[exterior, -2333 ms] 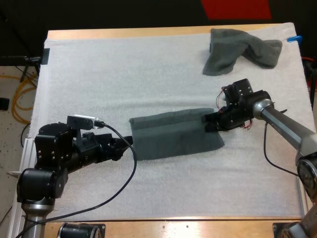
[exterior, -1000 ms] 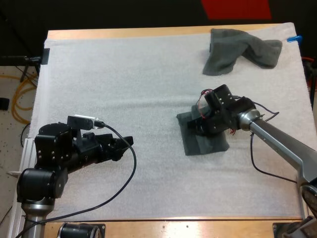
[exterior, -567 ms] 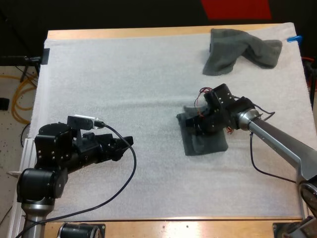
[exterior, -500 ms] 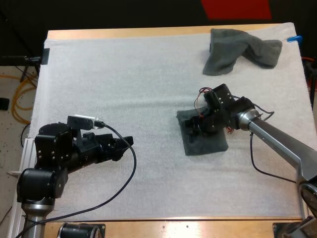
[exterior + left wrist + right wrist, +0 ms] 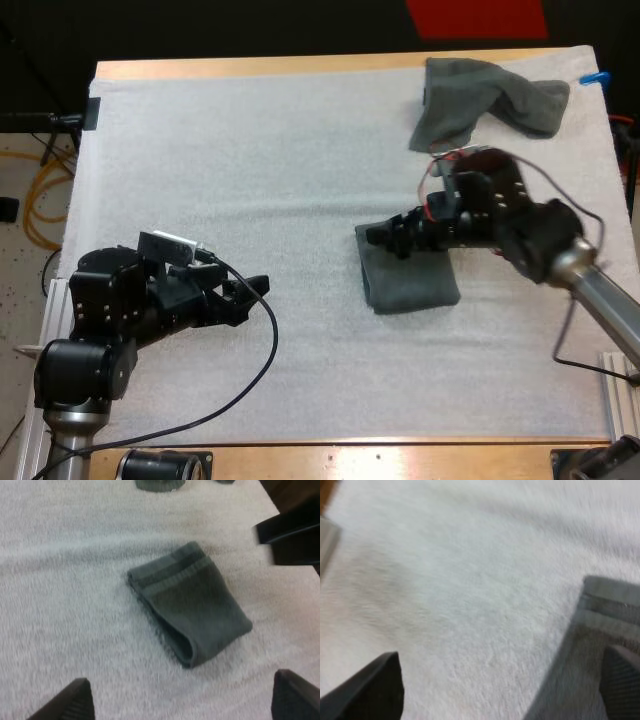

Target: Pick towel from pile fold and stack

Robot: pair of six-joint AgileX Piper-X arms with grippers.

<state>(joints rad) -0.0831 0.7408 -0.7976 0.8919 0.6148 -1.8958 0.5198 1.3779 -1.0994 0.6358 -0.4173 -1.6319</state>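
A dark grey-green towel [image 5: 408, 280], folded into a small rectangle, lies flat on the white mat [image 5: 250, 170] right of centre. My right gripper [image 5: 388, 238] hovers above its far left corner, fingers apart and holding nothing. In the right wrist view my right gripper [image 5: 497, 685] is open, and the folded towel's banded edge [image 5: 605, 605] lies beside one finger. My left gripper [image 5: 250, 290] is held high at the left, open and empty. In the left wrist view the folded towel [image 5: 192, 605] lies well ahead of the open left gripper [image 5: 182, 700]. A crumpled towel [image 5: 485, 100] sits at the far right corner.
The wooden table edge [image 5: 300, 64] runs along the far side. The right arm [image 5: 295, 535] shows as a dark shape beyond the folded towel in the left wrist view. Bare mat stretches between the two grippers.
My right gripper has opened, let go of the folded towel and lifted off it, its wrist drawing back to the right. The towel stays flat. The left arm has barely shifted.
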